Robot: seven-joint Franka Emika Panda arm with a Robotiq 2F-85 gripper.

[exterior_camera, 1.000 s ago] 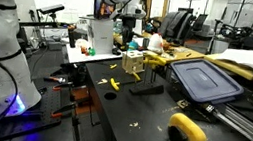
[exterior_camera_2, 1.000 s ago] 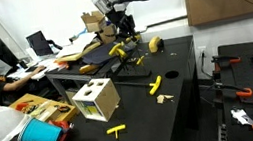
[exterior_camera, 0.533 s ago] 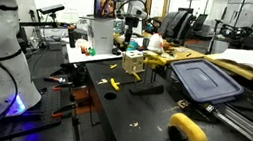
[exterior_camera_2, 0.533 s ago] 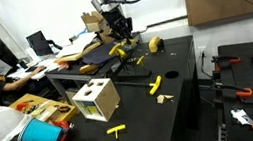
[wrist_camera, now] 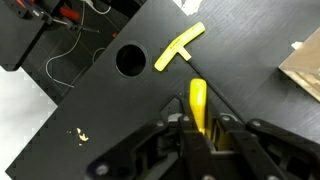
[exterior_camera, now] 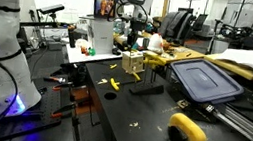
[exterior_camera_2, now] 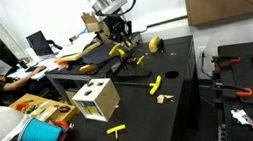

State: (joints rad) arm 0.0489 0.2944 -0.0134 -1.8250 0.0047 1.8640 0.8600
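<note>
Fingers (wrist_camera: 178,130) are clamped on a slim yellow tool handle, one pad each side w/ no gap showing; so my gripper (wrist_camera: 199,124) is closed on it, not empty. Handle sits dead centre btw the pads; its rounded end sticks out past the tips, and its other end is hidden among the dark finger parts; it looks about in line w/ the fingers, though I can't tell its tilt exactly.

Below me in the wrist view is the black tabletop (wrist_camera: 90,100); handle is held up off it, not touching, as far as I can see. Beyond the handle's free end lies a yellow T-shaped piece (wrist_camera: 180,50), flat on the top and apart from the handle; just beside that, on its left in this view, is a round hole (wrist_camera: 130,60) in the tabletop. A tan box corner (wrist_camera: 305,65) cuts in at the right edge; a few yellow crumbs (wrist_camera: 80,133) lie at lower left; red-handled tools (wrist_camera: 65,12) show off the table's edge, top left.

In both exterior views I hang over the far end of the table, gripper (exterior_camera: 133,27) (exterior_camera_2: 118,28) pointing down; handle too small to make out there. Well apart from me: a wooden cube w/ cut-out holes (exterior_camera_2: 96,100) near the front edge; a grey-blue lid (exterior_camera: 206,80) on the tabletop.
</note>
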